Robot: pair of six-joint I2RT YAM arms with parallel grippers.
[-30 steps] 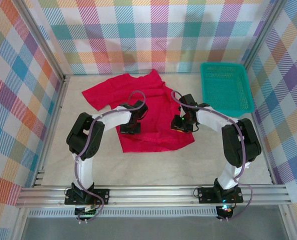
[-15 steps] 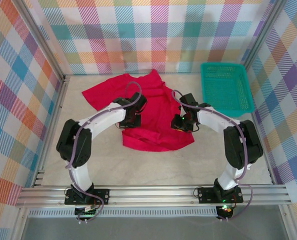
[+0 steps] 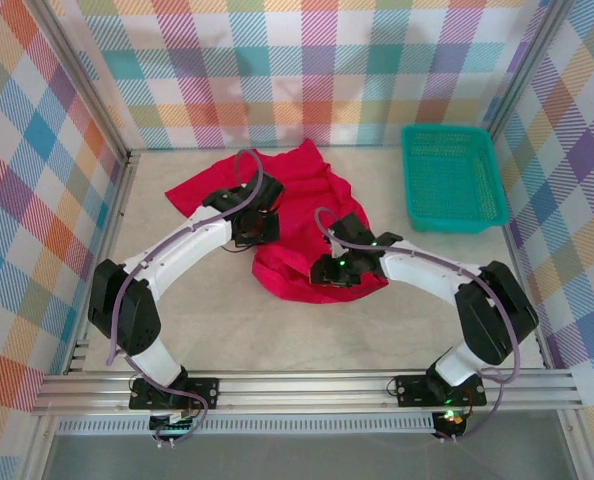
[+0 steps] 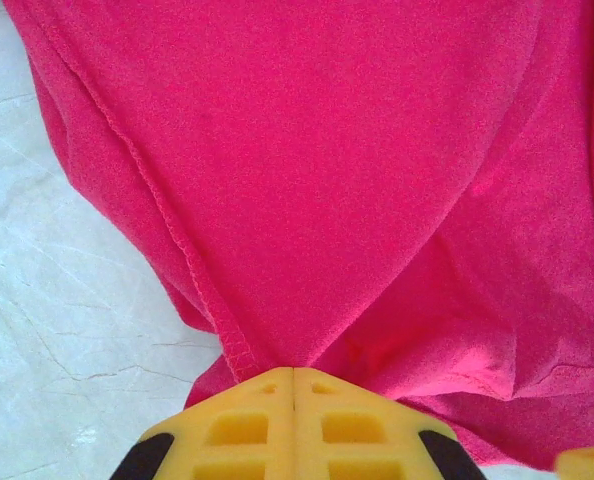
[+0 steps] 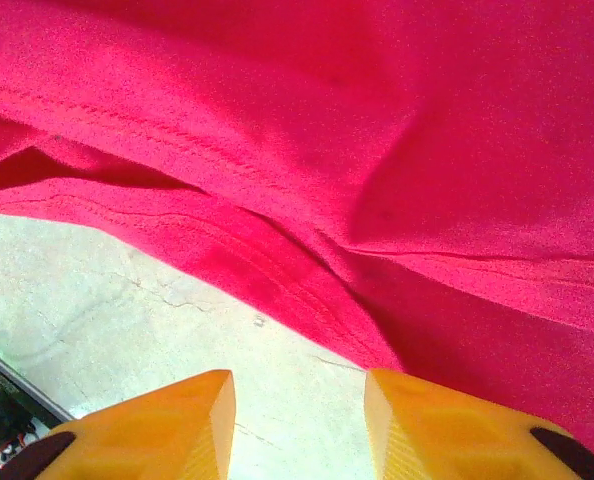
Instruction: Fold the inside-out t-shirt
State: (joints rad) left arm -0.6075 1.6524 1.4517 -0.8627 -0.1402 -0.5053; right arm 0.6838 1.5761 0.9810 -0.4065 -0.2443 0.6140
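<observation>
The inside-out t-shirt (image 3: pixel 307 190) is bright red and lies crumpled in the middle of the table, with its near part bunched into folds. My left gripper (image 3: pixel 259 228) is over its left side, shut on a stitched hem (image 4: pixel 202 290); the yellow fingertips meet at the cloth (image 4: pixel 293 372). My right gripper (image 3: pixel 322 272) hangs over the shirt's near part. In the right wrist view it stands open (image 5: pixel 299 410) above bare table, with nothing between the fingers. The shirt's doubled hem (image 5: pixel 277 270) lies just beyond the fingertips.
A teal plastic basket (image 3: pixel 452 178) stands at the back right, apart from the shirt. Pale marbled table (image 3: pixel 207 320) stretches in front of the shirt and to its left. Checked walls and a metal frame (image 3: pixel 107 250) close the workspace in.
My left gripper has carried the hem up, bunching the shirt's near left part. My right gripper has moved left and nearer, its jaws have opened and released the cloth.
</observation>
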